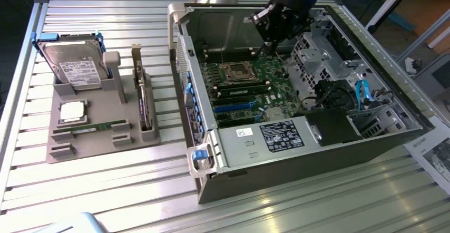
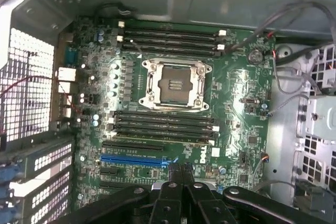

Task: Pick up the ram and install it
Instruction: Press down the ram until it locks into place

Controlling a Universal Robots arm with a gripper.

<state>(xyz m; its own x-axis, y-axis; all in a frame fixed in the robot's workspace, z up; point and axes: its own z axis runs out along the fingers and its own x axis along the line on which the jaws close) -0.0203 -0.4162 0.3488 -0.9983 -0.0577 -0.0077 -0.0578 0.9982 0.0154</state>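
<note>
The ram (image 1: 90, 128) is a thin green stick lying in a slot near the front of the grey holder (image 1: 105, 146), on the exterior view's left. My gripper (image 1: 269, 46) hangs far from it, inside the open computer case (image 1: 211, 11) above the back of the motherboard (image 1: 277, 83). In the wrist view the black fingers (image 2: 173, 179) are pressed together, shut on nothing. They hover over the board's blue expansion slot (image 2: 131, 158). The black memory slots (image 2: 165, 124) and the bare processor socket (image 2: 176, 83) lie beyond them.
The holder also carries a hard drive (image 1: 79, 67), a square silver processor chip (image 1: 72, 110) and an upright expansion card (image 1: 143, 104). Inside the case are a power supply (image 1: 281, 135), drive cages (image 1: 316, 54) and loose cables (image 1: 362, 93). Everything stands on a ribbed aluminium table (image 1: 105, 191).
</note>
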